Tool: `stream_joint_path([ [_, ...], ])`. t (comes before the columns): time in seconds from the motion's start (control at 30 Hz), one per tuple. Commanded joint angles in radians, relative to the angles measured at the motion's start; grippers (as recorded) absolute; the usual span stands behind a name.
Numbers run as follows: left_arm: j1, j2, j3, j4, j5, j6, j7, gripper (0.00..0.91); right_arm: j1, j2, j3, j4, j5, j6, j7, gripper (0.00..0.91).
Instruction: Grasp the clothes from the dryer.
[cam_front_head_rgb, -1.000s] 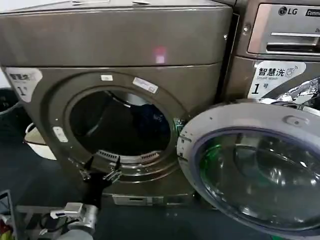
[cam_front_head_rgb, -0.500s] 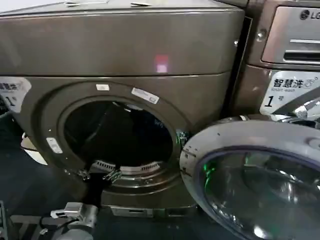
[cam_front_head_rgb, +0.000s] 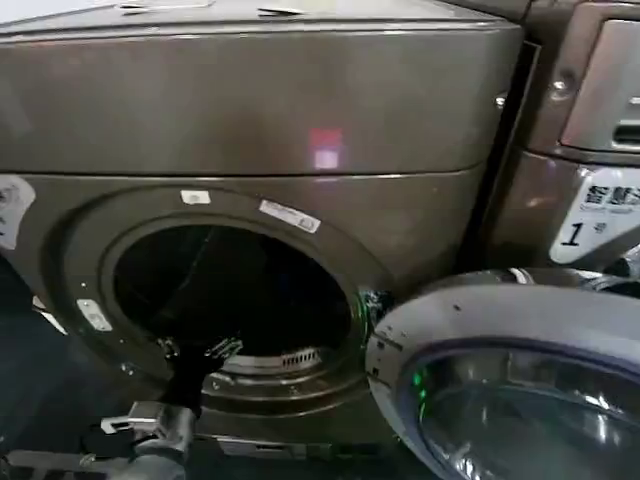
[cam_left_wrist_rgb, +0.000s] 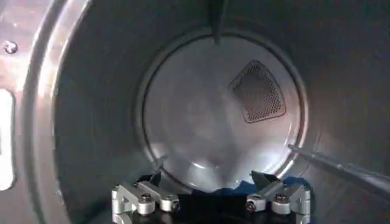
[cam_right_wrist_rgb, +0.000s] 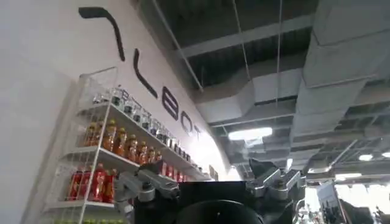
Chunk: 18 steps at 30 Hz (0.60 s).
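Bronze-grey dryer (cam_front_head_rgb: 250, 110) stands door-open; left hand (cam_left_wrist_rgb: 210, 198), fingers spread and holding nothing, sits at its porthole above the clothes (cam_left_wrist_rgb: 241, 190), grasp pending; right hand (cam_right_wrist_rgb: 210, 185) open, parked.

A: So the dryer (cam_front_head_rgb: 250, 100) takes up most of the front, porthole low and left of center. Its door (cam_front_head_rgb: 520, 390) hangs open off to the right, down low.

B: And next to it?

A: A second machine (cam_front_head_rgb: 590, 150) right beside it, on the right, behind that open door.

B: Where's the arm?

A: The left gripper (cam_front_head_rgb: 197, 351) sits at the porthole's bottom lip, reaching in. Inside the drum (cam_left_wrist_rgb: 91, 122), the clothes (cam_left_wrist_rgb: 256, 187) lie at the bottom, just past the fingertips, in front of the back wall (cam_left_wrist_rgb: 207, 115).
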Motion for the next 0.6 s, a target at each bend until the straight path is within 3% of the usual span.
stream_joint_path([
  [0.03, 0.000, 0.000, 0.000, 0.002, -0.002, -0.001, 0.000, 0.907, -0.001, 0.001, 0.002, -0.001, 0.000, 0.000, -0.002, 0.907],
  [0.6, 0.000, 0.000, 0.002, -0.001, -0.001, 0.000, 0.001, 0.907, -0.003, 0.006, 0.008, 0.003, 0.003, 0.000, -0.004, 0.907],
])
